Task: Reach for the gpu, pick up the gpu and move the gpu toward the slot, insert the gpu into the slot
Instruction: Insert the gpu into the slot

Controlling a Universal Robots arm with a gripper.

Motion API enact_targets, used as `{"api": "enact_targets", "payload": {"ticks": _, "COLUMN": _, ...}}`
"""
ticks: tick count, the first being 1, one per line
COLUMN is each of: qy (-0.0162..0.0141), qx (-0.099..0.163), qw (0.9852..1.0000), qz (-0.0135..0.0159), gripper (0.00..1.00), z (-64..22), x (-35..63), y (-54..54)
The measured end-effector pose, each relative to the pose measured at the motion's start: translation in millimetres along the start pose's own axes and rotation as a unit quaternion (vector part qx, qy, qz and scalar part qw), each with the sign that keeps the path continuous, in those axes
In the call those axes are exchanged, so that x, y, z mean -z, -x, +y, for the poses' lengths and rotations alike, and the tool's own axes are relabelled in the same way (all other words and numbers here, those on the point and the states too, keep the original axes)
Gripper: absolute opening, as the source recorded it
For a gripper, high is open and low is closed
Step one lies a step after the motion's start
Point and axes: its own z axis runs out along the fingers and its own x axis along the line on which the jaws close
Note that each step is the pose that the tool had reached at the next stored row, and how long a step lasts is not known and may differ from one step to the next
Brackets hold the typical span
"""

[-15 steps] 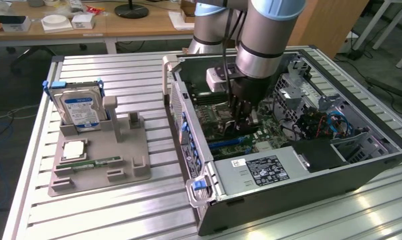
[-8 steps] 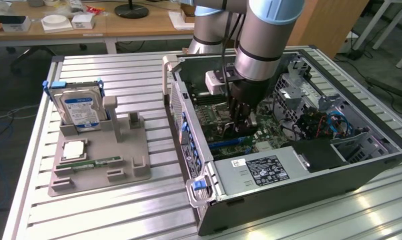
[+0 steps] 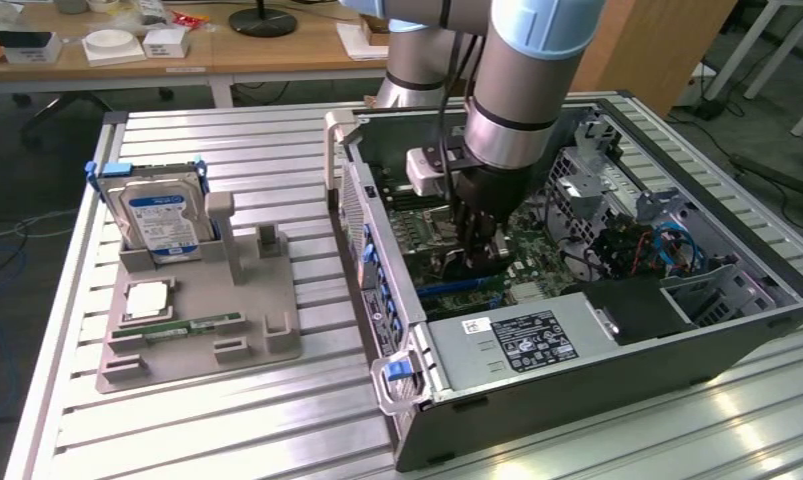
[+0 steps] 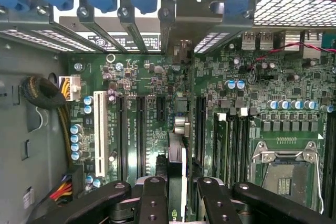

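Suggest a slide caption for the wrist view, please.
Gripper holding the gpu edge-on above the motherboard slots.

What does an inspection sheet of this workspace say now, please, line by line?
Surface: ribbed metal table carrying an open computer case and a grey fixture tray.
Job's things: gpu held on edge between the gripper's fingers, above the motherboard and its expansion slots.
Clutter: hard drive upright in the tray; a memory stick and a small square chip lying there.
Gripper: gripper closed on the gpu, inside the case.
Cables: yellow and black bundle beside the motherboard; blue cables inside the case.
Surroundings: wooden desk with small boxes behind the table.
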Motion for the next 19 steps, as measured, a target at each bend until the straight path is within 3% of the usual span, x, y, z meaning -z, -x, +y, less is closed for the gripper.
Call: {"api": "enact_targets", "payload": {"ticks": 19, "qy": 0.0, "qx": 0.0, "qw": 1.0, "qz": 0.0, "gripper": 0.26, "z": 1.4, "x": -9.7, "y": -0.2}}
